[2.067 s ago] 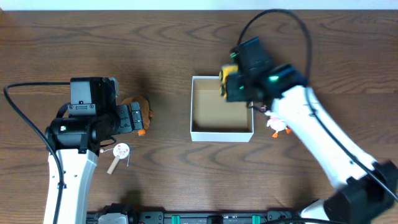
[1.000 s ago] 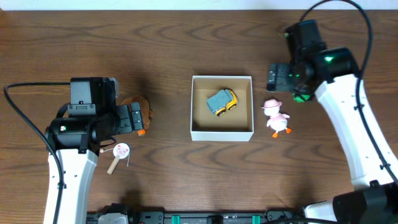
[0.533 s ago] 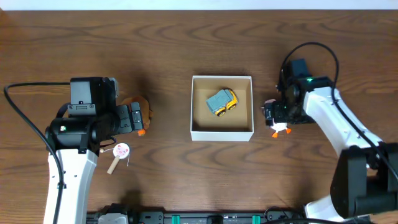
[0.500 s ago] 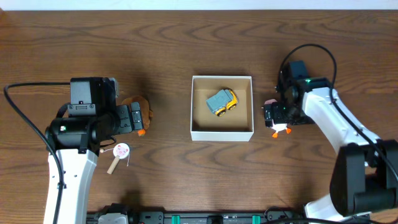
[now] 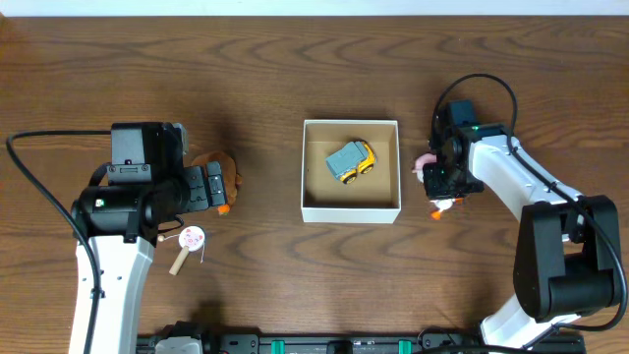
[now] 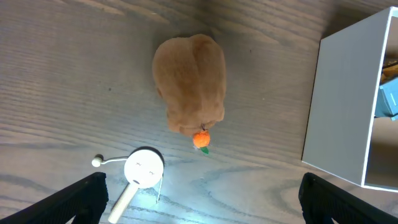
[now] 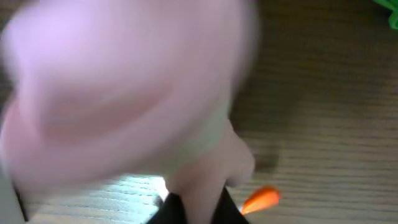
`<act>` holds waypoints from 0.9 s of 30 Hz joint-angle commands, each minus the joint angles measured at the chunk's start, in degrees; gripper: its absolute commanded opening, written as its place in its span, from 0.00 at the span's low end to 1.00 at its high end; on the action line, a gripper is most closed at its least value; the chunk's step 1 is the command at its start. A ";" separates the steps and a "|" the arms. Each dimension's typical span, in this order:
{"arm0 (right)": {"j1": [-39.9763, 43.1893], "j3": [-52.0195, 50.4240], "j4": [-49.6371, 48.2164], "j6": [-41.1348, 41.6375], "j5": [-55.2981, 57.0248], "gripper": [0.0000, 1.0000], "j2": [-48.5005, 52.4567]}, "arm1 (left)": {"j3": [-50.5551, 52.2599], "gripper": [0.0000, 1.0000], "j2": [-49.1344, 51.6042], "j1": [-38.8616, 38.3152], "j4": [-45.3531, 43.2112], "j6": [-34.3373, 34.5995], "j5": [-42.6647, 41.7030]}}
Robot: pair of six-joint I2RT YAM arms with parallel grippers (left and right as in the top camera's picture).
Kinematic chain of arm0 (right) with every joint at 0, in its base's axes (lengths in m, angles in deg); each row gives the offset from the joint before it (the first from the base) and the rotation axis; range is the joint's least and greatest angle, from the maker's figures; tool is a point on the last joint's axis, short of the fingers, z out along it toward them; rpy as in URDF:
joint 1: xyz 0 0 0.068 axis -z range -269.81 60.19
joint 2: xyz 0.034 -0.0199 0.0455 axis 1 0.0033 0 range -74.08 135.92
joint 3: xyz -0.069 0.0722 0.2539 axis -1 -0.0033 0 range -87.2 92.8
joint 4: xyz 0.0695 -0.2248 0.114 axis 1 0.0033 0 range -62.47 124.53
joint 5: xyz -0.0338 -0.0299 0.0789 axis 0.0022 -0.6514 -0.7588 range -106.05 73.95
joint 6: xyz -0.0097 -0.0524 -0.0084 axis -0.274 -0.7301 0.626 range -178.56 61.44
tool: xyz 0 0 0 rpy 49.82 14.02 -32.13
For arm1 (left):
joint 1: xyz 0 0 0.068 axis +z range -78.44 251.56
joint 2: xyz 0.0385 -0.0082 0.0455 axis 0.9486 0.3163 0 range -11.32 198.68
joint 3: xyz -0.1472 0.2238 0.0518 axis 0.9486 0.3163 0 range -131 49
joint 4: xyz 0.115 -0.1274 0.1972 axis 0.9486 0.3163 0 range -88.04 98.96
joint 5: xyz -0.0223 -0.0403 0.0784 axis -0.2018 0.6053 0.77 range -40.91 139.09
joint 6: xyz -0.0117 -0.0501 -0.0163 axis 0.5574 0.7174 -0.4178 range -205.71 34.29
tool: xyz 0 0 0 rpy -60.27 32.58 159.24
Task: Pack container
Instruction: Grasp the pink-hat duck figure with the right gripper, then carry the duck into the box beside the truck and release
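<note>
The container (image 5: 350, 212), a square white-walled box with a tan inside, sits mid-table and holds a blue and yellow toy truck (image 5: 351, 160). My right gripper (image 5: 442, 180) is low just right of the box, shut on a white duck toy with a pink hat (image 5: 425, 161). In the right wrist view the duck (image 7: 124, 81) fills the frame, with my fingertips (image 7: 196, 210) pinching its body above an orange foot. My left gripper (image 5: 211, 187) is open and empty over a brown plush toy (image 5: 226, 167). The left wrist view shows the plush (image 6: 189, 84) ahead of the open jaws (image 6: 199, 199).
A small white round-headed toy on a stick (image 5: 189, 239) lies near the left arm and shows in the left wrist view (image 6: 143, 170). The container's white wall (image 6: 345, 99) is at that view's right edge. Bare wooden table surrounds the box.
The right gripper left the truck in the container, swung out to the right, then came down on the duck and closed on it. The left arm has not moved.
</note>
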State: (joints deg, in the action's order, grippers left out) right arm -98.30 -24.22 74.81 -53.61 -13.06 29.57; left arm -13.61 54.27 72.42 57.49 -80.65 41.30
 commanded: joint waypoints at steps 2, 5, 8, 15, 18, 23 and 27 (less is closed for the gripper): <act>-0.20 0.42 1.18 2.27 0.17 0.01 -0.70 | -1.09 0.98 0.26 0.09 0.15 -0.46 -0.61; -0.44 2.62 3.10 2.56 -0.31 0.01 -2.95 | -1.09 0.98 0.26 0.09 0.15 -0.46 -0.61; -0.81 7.06 5.86 3.48 -0.35 0.01 -6.54 | -1.09 0.98 0.26 0.09 0.17 -0.46 -0.61; -5.09 15.63 5.49 10.01 -4.11 0.01 -14.97 | -1.09 0.98 0.26 0.09 0.15 -0.35 -0.61; -8.92 15.82 3.39 14.16 -4.04 0.01 -15.80 | -1.09 0.98 0.26 0.09 0.15 -0.26 -0.61; -14.32 15.54 2.12 23.58 -3.17 0.01 -12.35 | -1.09 0.98 0.26 0.09 0.15 -0.26 -0.61; -17.68 15.54 0.63 25.24 -3.19 0.02 -6.78 | -1.09 0.98 0.26 0.09 0.15 -0.26 -0.61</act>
State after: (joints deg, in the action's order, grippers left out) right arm -114.08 -8.24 76.10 -33.00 -16.54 19.52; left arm -13.61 54.27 72.42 57.49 -80.63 41.30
